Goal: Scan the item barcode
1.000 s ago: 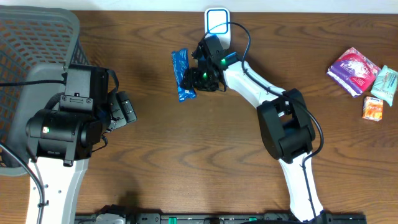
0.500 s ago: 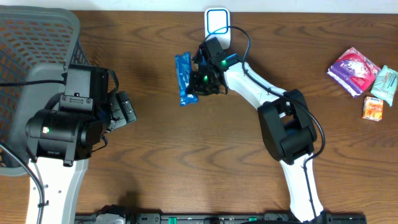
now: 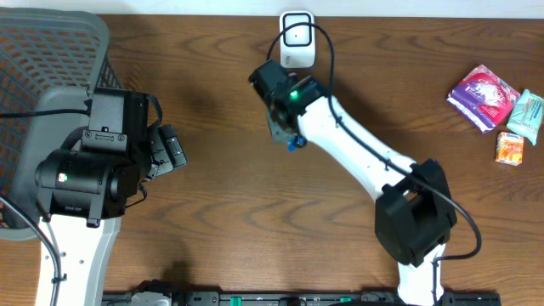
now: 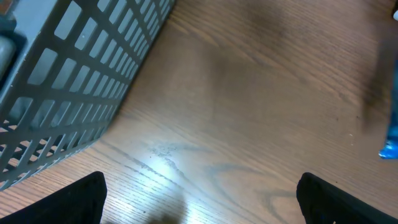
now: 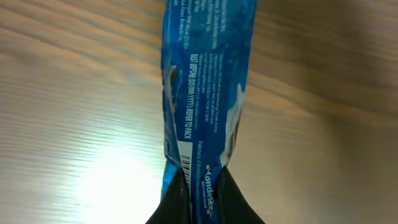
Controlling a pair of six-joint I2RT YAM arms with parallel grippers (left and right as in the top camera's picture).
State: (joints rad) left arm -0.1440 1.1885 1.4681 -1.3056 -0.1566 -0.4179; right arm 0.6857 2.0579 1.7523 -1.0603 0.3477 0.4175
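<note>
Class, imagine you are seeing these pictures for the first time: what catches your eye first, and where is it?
A blue packet fills the right wrist view, pinched at its end by the right tool. From overhead, a white scanner sits at the far edge of the table just beyond that arm, a grey mesh basket fills the far left corner, and colourful packets lie at the right edge.

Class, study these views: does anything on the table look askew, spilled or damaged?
Nothing is spilled or broken. The one oddity: the blue packet is pinched at one end in the right gripper, its wrapper squeezed narrow there.
</note>
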